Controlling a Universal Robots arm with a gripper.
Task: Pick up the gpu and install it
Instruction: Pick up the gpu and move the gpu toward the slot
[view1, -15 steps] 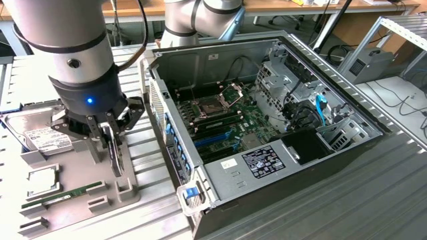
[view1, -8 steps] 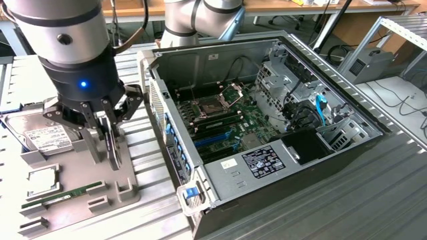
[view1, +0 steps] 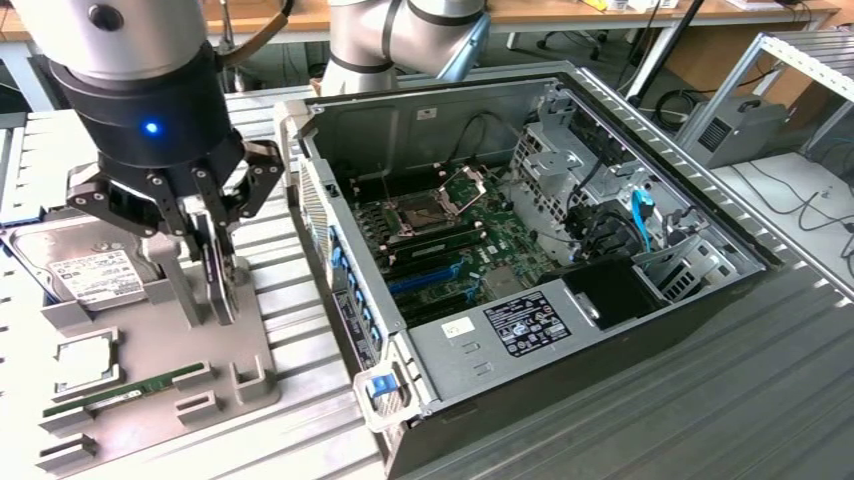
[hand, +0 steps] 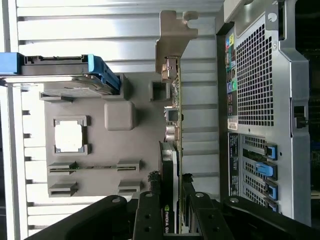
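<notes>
Fingers (hand: 148, 215) of our gripper (hand: 171, 200) are sitting closest to the lens, and they are clamping the gpu (hand: 170, 155) by its flat faces near one end. The card is standing on edge and running straight out from the fingertips, with its bracket (hand: 174, 35) at the end farthest from the grip. Directly beneath the gripper the grey tray (hand: 125, 145) is lying. We cannot tell whether the card is already clear of its holder or resting in it.

On one side of the gripper the hard drive (view1: 94, 270) is sitting close by, with the CPU (view1: 83, 357) and memory stick (view1: 127, 390) farther along the tray. On the other side the open case (view1: 534, 330) is standing near.

We are judging this to be the pick-up step: the grasp is made and the install is not yet begun. The next move is calling for a straight lift so the card is not snagging on the holder posts. After that comes a carry over the case wall, lining the card's edge with a slot (view1: 427, 275) and its bracket with the rear openings.
</notes>
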